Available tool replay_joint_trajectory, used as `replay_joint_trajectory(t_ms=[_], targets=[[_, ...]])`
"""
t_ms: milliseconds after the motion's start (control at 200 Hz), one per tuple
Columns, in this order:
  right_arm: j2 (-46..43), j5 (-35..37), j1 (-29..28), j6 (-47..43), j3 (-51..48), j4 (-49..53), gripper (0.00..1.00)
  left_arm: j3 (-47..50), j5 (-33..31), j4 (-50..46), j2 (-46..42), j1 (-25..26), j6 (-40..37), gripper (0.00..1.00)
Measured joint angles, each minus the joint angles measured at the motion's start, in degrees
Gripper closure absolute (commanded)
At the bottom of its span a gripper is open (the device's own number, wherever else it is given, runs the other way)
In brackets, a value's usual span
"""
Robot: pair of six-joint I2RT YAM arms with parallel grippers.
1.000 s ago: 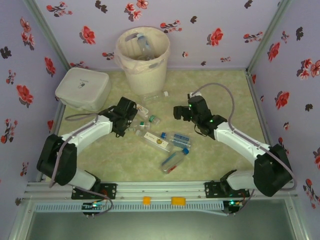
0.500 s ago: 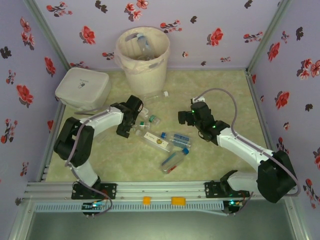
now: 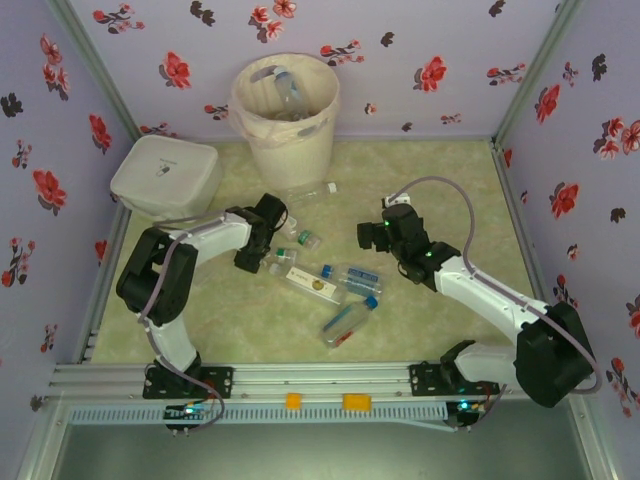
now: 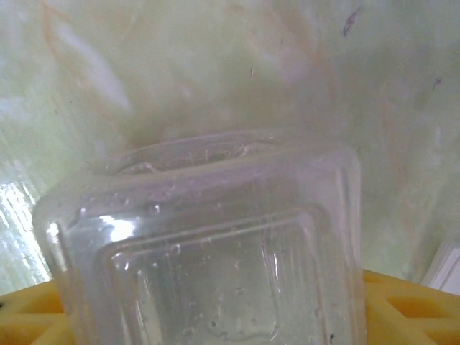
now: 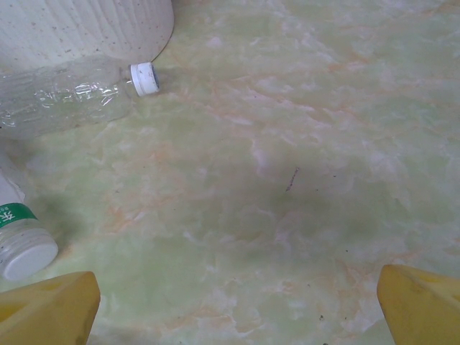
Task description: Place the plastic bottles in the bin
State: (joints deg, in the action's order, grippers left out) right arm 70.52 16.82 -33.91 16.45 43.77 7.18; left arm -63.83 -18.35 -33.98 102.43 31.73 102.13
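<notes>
We are closing our left gripper (image 3: 256,255) onto a clear bottle (image 4: 208,251), to lift to the bin (image 3: 290,150), while our right gripper (image 5: 237,302) hangs wide open over the table (image 5: 287,180), free.

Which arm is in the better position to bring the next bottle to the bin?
Left. The left hand has a clear bottle between its jaws, and the bin is nearer to it. The right hand is open over bare table, with bottles off to one side.
</notes>
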Motion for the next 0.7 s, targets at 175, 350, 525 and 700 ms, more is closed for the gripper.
replay_joint_trajectory(t_ms=[175, 350, 525, 700], targets=[[0.00, 0.00, 0.00, 0.02, 0.00, 0.00, 0.00, -0.11, -2.36, -0.24, -0.04, -0.28, 0.00, 0.39], [0.00, 0.00, 0.00, 0.04, 0.00, 0.00, 0.00, -0.11, -5.95, -0.68, -1.99, -0.57, -0.09, 0.41], [0.00, -0.04, 0.00, 0.04, 0.00, -0.02, 0.00, -0.02, -11.43, -0.74, -8.35, -1.22, -1.64, 0.43], [0.37, -0.22, 0.00, 0.09, 0.48, -0.04, 0.00, 1.88, -17.59, 1.81, -17.92, -3.06, -8.24, 0.44]])
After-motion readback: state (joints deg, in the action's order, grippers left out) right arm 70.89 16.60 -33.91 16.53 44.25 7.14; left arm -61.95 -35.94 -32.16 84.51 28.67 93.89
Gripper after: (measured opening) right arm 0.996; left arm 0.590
